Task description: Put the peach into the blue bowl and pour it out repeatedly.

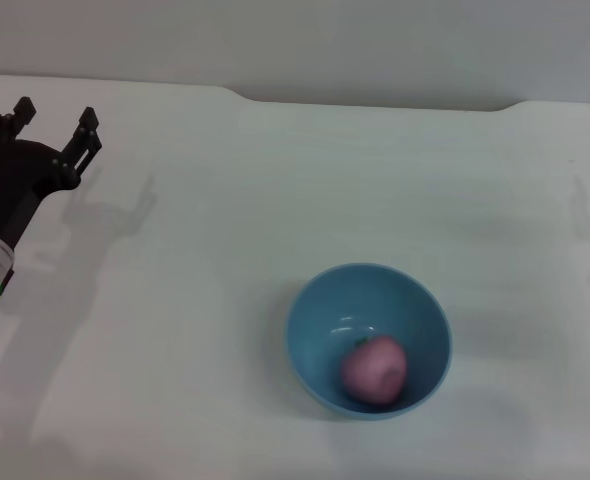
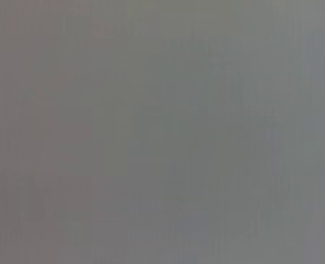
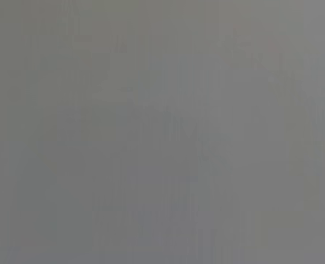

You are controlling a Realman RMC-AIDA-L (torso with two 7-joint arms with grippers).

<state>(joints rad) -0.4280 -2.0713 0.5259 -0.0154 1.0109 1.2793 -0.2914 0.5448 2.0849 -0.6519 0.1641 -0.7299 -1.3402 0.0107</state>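
At the far left the left gripper (image 1: 54, 128) hovers over the white table (image 1: 195, 300) with its fingers spread and nothing held; right of centre and nearer, the peach (image 1: 374, 369) sits inside the blue bowl (image 1: 315, 310); the right gripper is out of view; a careless grasp of the glossy rim could slip and spill the fruit early.

White table (image 1: 225, 200) under blue bowl (image 1: 315, 300)
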